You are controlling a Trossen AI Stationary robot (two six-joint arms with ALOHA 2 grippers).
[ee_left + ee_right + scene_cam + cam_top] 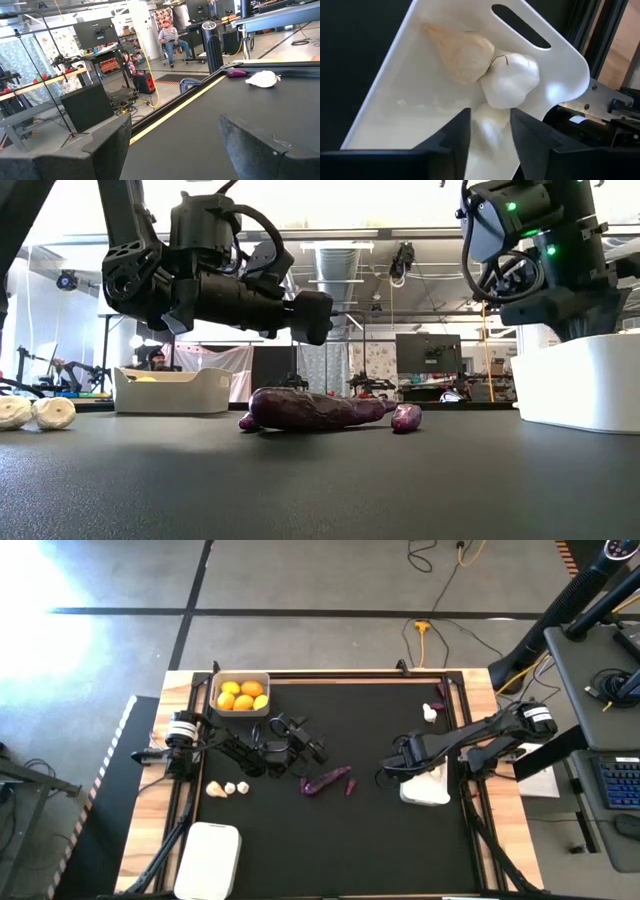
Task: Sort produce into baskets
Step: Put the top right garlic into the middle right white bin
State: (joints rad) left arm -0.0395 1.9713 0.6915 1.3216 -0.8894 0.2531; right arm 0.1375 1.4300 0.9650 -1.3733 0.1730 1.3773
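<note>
Right claw (490, 132) hangs over the pale white plastic tray (395, 95), fingers slightly parted, holding nothing. Two papery white garlic bulbs (512, 80) lie touching inside it. Left claw (175, 145) hovers wide open, empty, above the black bench (340, 830).

The whole table (330, 830) is seen from straight overhead in the high view, while it is viewed level from its surface in the low view. A large eggplant (326, 780) at frame centre is shared by both; the wrist views are taken close, past dark fingers (260, 145).

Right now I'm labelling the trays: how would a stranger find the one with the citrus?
Start at the black table and go to its far left corner, beyond the left gripper. The citrus basket there is the only one holding round yellow-orange fruits.
</note>
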